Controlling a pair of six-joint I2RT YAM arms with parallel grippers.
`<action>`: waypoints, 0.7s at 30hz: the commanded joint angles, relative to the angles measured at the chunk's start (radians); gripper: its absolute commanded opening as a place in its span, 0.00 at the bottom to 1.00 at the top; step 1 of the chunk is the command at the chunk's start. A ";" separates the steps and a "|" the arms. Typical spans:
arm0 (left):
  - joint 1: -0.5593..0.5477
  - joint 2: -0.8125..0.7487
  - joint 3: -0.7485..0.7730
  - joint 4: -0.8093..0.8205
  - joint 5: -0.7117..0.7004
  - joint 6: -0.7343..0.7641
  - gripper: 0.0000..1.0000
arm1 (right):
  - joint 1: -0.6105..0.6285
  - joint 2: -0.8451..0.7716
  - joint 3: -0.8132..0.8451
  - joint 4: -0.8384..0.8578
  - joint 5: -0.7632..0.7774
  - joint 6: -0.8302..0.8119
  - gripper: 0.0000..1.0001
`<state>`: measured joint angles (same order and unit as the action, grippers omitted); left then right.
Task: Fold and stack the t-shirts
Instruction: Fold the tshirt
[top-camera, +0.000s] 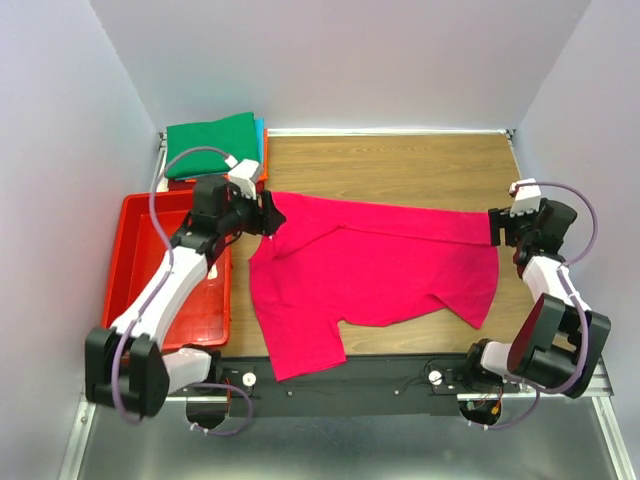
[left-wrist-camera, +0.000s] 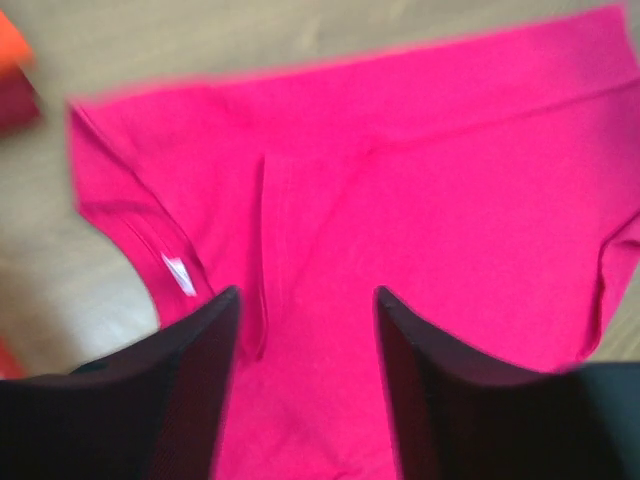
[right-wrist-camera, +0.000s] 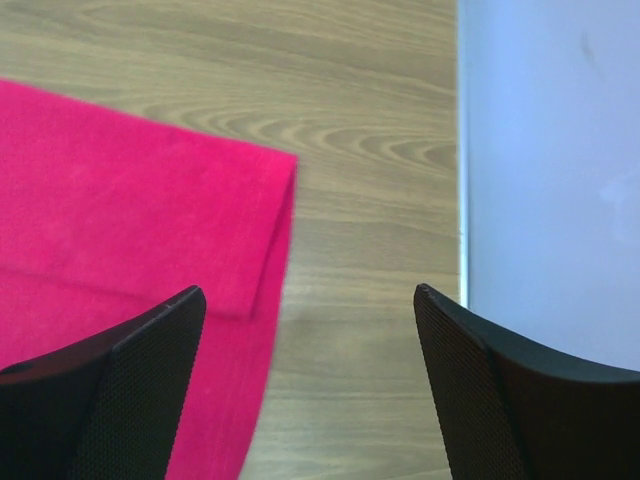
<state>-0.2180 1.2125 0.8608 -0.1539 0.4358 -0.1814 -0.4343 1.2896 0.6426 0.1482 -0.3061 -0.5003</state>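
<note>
A magenta-pink t-shirt lies spread across the wooden table, its upper edge folded over. My left gripper is open and empty over the shirt's left end; in the left wrist view it hovers over the cloth near the collar label. My right gripper is open and empty at the shirt's right end; in the right wrist view the folded corner lies under the left finger. A folded green shirt tops a stack at the back left, with teal and orange edges showing beneath.
A red plastic tray sits at the left, under my left arm. White walls enclose the table; the right wall is close to my right gripper. Bare wood lies behind the shirt.
</note>
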 joint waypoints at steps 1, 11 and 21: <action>0.000 -0.100 0.035 0.039 -0.068 0.051 0.71 | -0.004 0.012 0.054 -0.239 -0.175 -0.066 0.91; -0.003 0.217 0.159 -0.003 -0.072 -0.009 0.59 | -0.004 0.336 0.359 -0.513 -0.386 -0.001 0.84; -0.090 0.609 0.444 -0.153 -0.037 0.137 0.60 | -0.004 0.378 0.379 -0.519 -0.436 0.040 0.84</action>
<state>-0.2787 1.7248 1.1870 -0.2218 0.3836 -0.1150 -0.4339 1.6596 1.0023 -0.3378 -0.6876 -0.4896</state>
